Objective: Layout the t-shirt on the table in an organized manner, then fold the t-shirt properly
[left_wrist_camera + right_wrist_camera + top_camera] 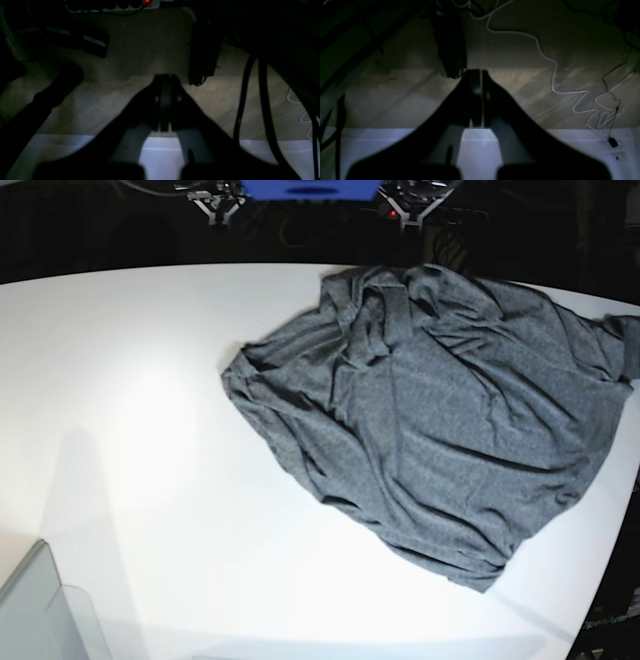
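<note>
- Lying crumpled on the white worktop (150,440), the dark heather-grey t-shirt (440,420) occupied the right half of the base view.
- The garment was not spread flat: creases ran across the body, and fabric was bunched into thick folds along its upper left portion.
- The far edge of the t-shirt reached close to the back edge of the worktop, and its right side extended to the worktop's right edge.
- The left half of the worktop was mostly bare white surface.
- Neither arm appeared in the base view.
- The left gripper (165,77) was shown in the dim left wrist view with its jaws pressed together and nothing between them.
- Beyond that gripper lay a wood-grain floor (105,105), dark cables (241,100) hanging at the right, and a power strip (112,5) with a red light at the top.
- The right gripper (480,72) was shown in the right wrist view with its jaws likewise together and holding nothing.
- A white cable (552,75) snaked across the floor beyond the right gripper.
- Both wrist views showed a pale strip along the bottom; what it was could not be told.
</note>
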